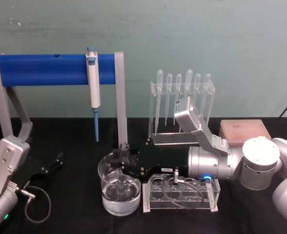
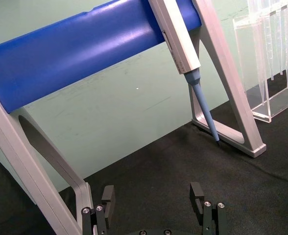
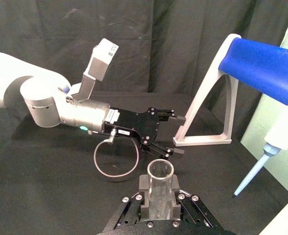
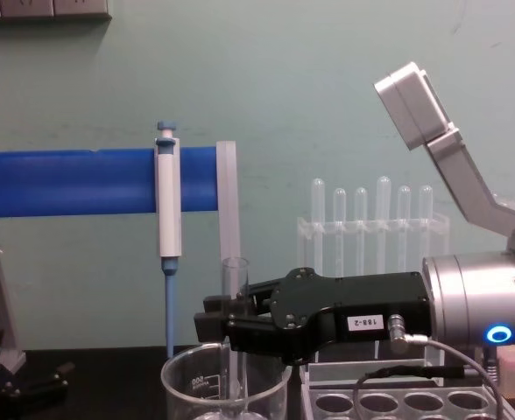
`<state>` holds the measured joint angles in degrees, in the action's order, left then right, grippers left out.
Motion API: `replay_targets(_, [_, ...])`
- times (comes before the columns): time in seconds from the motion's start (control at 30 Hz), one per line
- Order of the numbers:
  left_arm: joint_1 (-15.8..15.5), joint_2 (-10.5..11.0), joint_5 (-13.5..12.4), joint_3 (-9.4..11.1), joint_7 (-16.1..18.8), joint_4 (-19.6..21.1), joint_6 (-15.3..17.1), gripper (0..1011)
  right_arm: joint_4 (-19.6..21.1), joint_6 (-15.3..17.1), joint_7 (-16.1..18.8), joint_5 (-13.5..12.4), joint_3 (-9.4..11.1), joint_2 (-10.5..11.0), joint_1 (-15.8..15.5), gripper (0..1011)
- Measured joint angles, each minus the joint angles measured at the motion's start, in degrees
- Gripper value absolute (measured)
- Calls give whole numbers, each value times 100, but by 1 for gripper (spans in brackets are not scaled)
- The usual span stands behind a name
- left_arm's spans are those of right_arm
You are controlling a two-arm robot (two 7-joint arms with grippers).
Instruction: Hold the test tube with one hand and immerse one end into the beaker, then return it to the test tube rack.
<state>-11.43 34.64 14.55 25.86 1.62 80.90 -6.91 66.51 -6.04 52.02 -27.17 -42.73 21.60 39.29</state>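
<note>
Two claws are on record, one working and one idle.

Head view: the right claw [image 1: 123,165] is clenched on the test tube [image 1: 124,147], holding it upright with its lower end down inside the beaker [image 1: 104,195]. The grip is taken above the beaker's rim, which I judge keeps the claw dry and leaves the lower length free to dip. The test tube rack [image 1: 148,201] stands just right of the beaker. Its holes look vacant, handy for the return. The left claw [image 1: 53,163] rests well left of the beaker on the tabletop [image 1: 75,141]. Behind the beaker and leftward, a pipettor [image 1: 93,83] hangs from a blue stand [image 1: 46,69]. Behind and rightward stands a pipette rack [image 1: 182,92].

Left wrist view: the left claw [image 2: 153,196] is released, with nothing between its fingers, and faces the blue stand [image 2: 75,54].

Right wrist view: the test tube [image 3: 159,178] shows its open rim, gripped in the right claw [image 3: 159,196]. Beyond it the left claw [image 3: 178,134] is spread and empty.

Chest view: the test tube [image 4: 235,280] rises straight from behind the rim of the beaker [image 4: 183,385]. Whether its tip meets liquid cannot be told. Obstructions, in my judgement:
- The beaker's wall calls for a straight lift before any move rightward to the test tube rack [image 4: 389,404].
- The tip of the pipettor [image 4: 167,201] hangs behind the beaker, near enough to mind.
</note>
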Motion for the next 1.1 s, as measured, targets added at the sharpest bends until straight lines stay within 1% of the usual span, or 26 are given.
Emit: replay_targets(1.1, [0, 0, 0, 0, 0, 0, 0, 1000, 0, 0, 0, 0, 0, 0, 0, 225])
